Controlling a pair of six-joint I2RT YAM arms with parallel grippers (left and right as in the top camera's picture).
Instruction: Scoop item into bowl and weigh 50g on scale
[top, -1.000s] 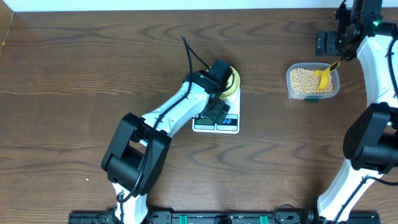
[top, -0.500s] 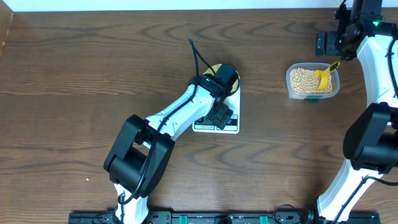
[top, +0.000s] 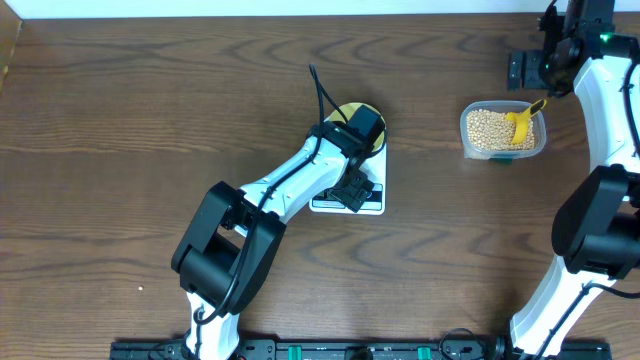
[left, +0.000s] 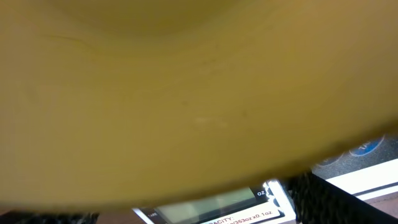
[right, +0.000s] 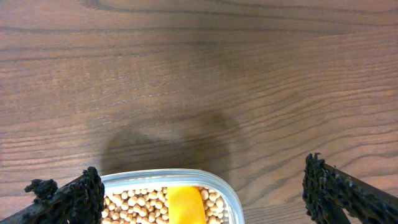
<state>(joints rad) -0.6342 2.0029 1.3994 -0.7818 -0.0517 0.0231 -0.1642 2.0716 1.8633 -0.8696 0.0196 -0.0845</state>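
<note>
Left gripper is hanging low in front of the bowl, over the scale's display, with jaws spread wide and nothing clamped; cannot tell if a finger is touching the rim. The bowl is sitting on the scale near the middle of the desk, slightly toward the back edge, and the arm is hiding its inside. Right gripper is also gaping wide and empty, hovering just behind the container near the desk's back-right corner.

The beans are lying in that container, well apart from the bowl. They are looking small, round, hard and smooth, so they are probably going to roll and spill easily. No pinching them; they are needing the scoop.

The scoop is looking like rigid yellow plastic, light, with its head buried in the beans and its handle leaning over the container's back-right rim. The handle is the place to be gripping. The container is thin clear plastic with rounded corners and is likely sliding if pushed.

The bowl is looking smooth, glossy, pale yellow and light, likely skating on the scale's flat white top if nudged. The desk is dark wood grain, flat and matte
</note>
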